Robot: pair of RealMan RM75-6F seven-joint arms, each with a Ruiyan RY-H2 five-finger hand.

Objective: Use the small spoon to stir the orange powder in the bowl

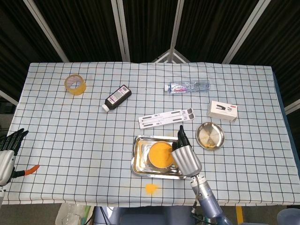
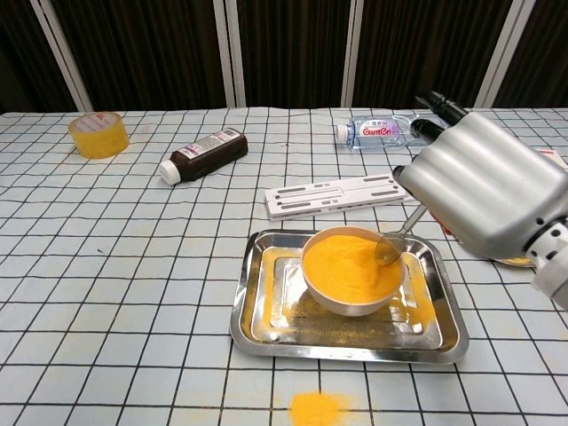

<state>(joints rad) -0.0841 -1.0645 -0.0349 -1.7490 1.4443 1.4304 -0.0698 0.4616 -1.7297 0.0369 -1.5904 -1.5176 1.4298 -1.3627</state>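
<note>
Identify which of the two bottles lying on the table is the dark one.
The dark brown bottle with a white cap, left of the clear water bottle, whose body is transparent.

Silver right hand (image 2: 484, 191), black fingertips (image 2: 441, 105)

Open cloth left of the tray (image 2: 253, 319); white strip (image 2: 342, 194) crowds behind it.

Right hand (image 1: 186, 157) overlaps the bowl (image 1: 161, 155) of orange powder in the steel tray (image 1: 139, 161)
</note>
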